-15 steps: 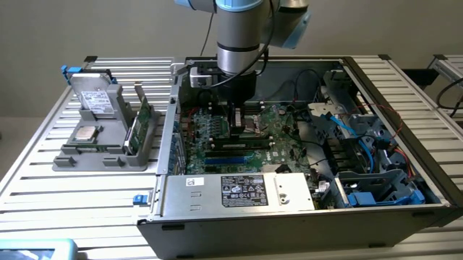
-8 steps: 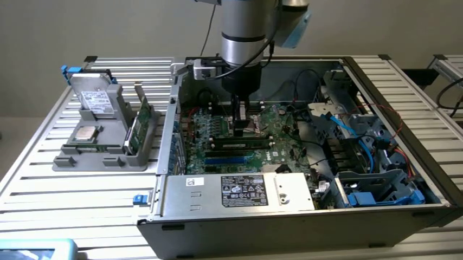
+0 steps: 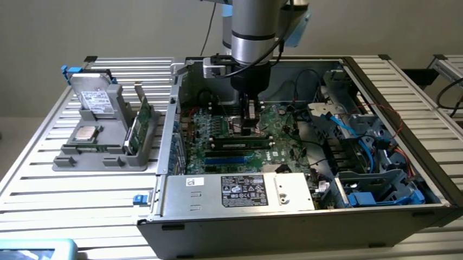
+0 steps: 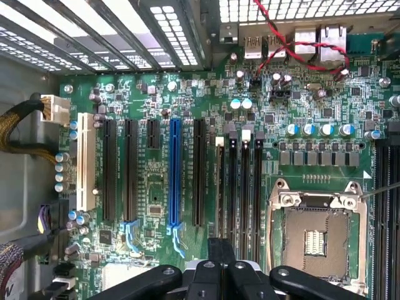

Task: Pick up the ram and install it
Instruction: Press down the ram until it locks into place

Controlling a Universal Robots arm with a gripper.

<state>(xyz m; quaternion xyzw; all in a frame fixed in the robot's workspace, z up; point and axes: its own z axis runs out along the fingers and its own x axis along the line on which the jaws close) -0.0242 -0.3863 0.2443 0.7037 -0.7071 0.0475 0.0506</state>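
The ram (image 3: 242,144) is a narrow green stick with black chips. It lies along a black slot on the motherboard (image 3: 217,130) inside the open computer case (image 3: 289,211). My gripper (image 3: 250,129) hangs straight down just behind the stick, its tips close above the board. In the wrist view the black fingers (image 4: 222,251) meet in the middle with nothing between them. They sit over the near ends of the black memory slots (image 4: 239,187), beside the empty processor socket (image 4: 315,234).
A grey holder (image 3: 108,146) on the exterior view's left carries upright green cards (image 3: 143,122), a silver processor chip (image 3: 87,132) and a drive (image 3: 96,100). Blue and black cables (image 3: 361,141) crowd the case's right side. The power supply (image 3: 242,190) fills the front.
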